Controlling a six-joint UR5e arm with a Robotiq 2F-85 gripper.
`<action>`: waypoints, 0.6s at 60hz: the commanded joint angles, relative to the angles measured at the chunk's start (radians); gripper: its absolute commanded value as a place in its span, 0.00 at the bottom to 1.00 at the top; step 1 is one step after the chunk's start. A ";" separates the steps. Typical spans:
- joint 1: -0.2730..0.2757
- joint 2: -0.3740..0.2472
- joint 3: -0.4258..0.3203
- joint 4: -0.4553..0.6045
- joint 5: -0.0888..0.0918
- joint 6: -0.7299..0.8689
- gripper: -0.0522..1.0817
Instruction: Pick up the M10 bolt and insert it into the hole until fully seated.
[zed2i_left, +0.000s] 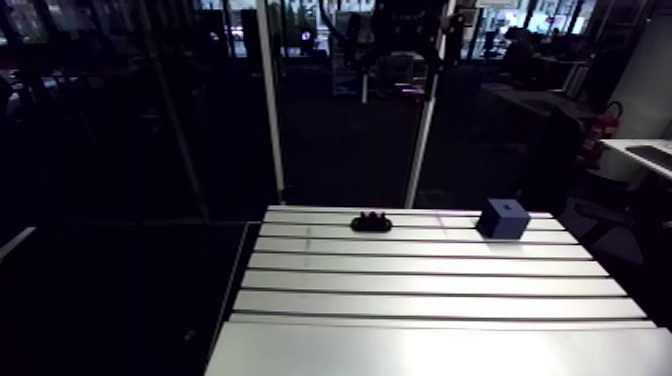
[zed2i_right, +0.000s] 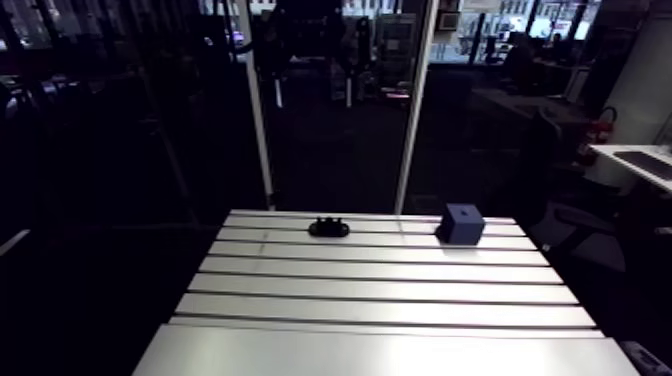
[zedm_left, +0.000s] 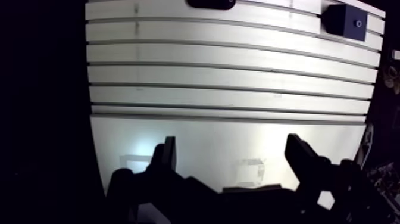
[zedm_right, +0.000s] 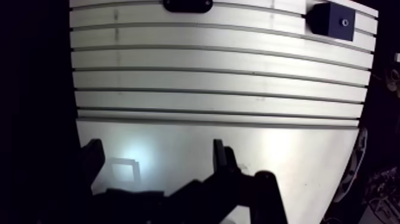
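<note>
Room: the slotted aluminium table (zed2i_left: 420, 290) is left bare across nearly all rows, and both side edges are bounded by darkness. Only the far edge is occupied. A small black knobbed piece (zed2i_left: 371, 221) is seen there mid-width, too small to be resolved as bolt or holder. A dark blue cube block (zed2i_left: 503, 218), holed on top, is set well apart from it near the far right corner. The two-finger gripper (zedm_left: 232, 146) is held above the smooth near strip, fingers spread wide, nothing gripped or touched.
</note>
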 joint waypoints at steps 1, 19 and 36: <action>-0.010 0.004 -0.007 0.004 0.001 -0.001 0.05; -0.034 -0.003 0.001 0.003 0.005 -0.001 0.05; -0.039 -0.007 0.017 0.001 0.004 -0.001 0.05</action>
